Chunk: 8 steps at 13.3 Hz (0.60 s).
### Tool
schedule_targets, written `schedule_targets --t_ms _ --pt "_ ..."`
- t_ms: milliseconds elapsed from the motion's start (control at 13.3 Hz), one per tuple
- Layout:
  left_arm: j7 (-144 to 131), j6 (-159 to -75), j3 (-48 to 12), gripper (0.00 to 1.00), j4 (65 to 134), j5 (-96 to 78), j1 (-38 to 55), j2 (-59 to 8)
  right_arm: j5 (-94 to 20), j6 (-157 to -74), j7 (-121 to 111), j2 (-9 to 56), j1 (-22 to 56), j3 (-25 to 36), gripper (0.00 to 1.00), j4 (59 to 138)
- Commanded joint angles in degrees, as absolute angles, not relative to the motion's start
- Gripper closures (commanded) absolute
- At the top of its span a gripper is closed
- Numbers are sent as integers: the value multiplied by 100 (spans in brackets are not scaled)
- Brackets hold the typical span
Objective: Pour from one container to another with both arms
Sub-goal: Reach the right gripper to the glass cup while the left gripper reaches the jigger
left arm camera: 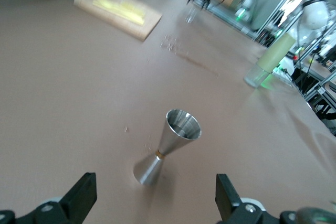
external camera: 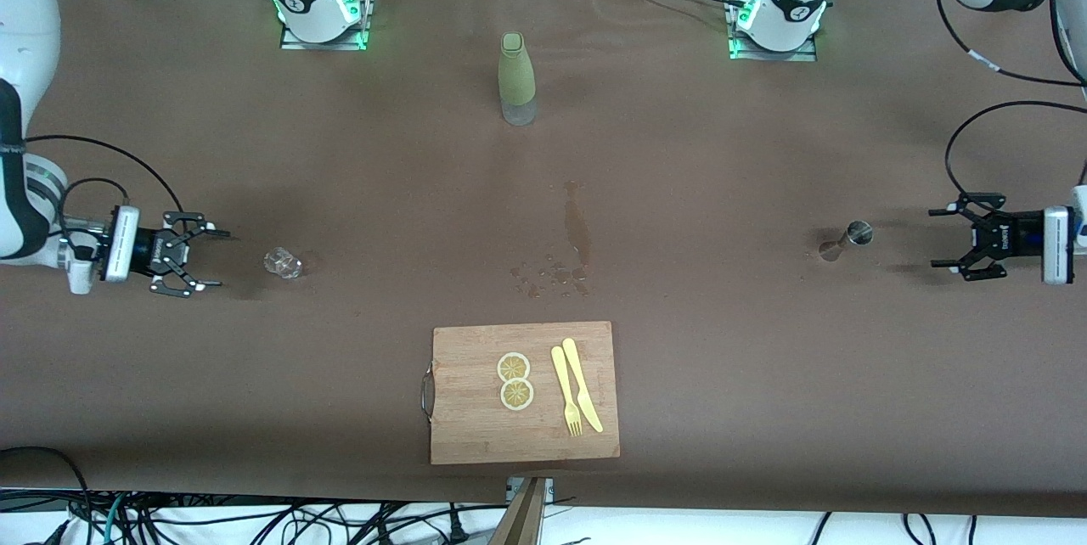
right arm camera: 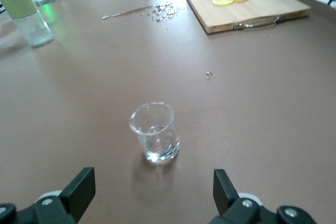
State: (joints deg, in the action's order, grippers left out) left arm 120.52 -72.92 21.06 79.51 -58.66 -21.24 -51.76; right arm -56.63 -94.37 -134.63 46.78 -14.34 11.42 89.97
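- Facing its own vessel, each gripper sits low over the table with fingers spread wide and nothing held: the right gripper (external camera: 197, 256) has the clear glass (external camera: 283, 262) straight ahead of its fingertips, and the left gripper (external camera: 955, 242) has the steel jigger (external camera: 846, 240) straight ahead of its own.
- We judge neither arm nearer its target; both stand a short reach off, apart from the vessels.
- The jigger stands upright, long axis vertical, its open cup (left arm camera: 184, 124) looking empty from the left wrist view.
- The glass (right arm camera: 155, 132) also stands upright, with at most a trace of liquid at its bottom.
- Farther out, between the two grippers, lie spilled drops (external camera: 552, 275), a cutting board (external camera: 475, 418) carrying lemon slices (external camera: 515, 380), a fork (external camera: 566, 390) and a knife (external camera: 581, 384).
- Farthest, near the arm bases, stands a green-sleeved bottle (external camera: 516, 78), capped.
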Motion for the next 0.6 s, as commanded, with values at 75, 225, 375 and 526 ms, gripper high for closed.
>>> schedule_targets --t_ms 75,225,375,526 --pt "14102 -7023 2127 0 7849 -6985 -2189 -6002 -6125 -9325 -13851 5176 -1485 871 0 8736" --pt "14649 -6953 2101 0 7849 -7137 -2180 -6143 -6144 -9299 -14114 5352 -1485 686 0 8736" --pt "14931 -6725 2092 0 7849 -7137 -2136 -6214 -6152 -9290 -14211 5440 -1477 581 0 8736" --pt "15221 -6636 1996 0 7849 -7137 -2109 -6310 -6152 -9273 -14256 5502 -1477 528 0 8745"
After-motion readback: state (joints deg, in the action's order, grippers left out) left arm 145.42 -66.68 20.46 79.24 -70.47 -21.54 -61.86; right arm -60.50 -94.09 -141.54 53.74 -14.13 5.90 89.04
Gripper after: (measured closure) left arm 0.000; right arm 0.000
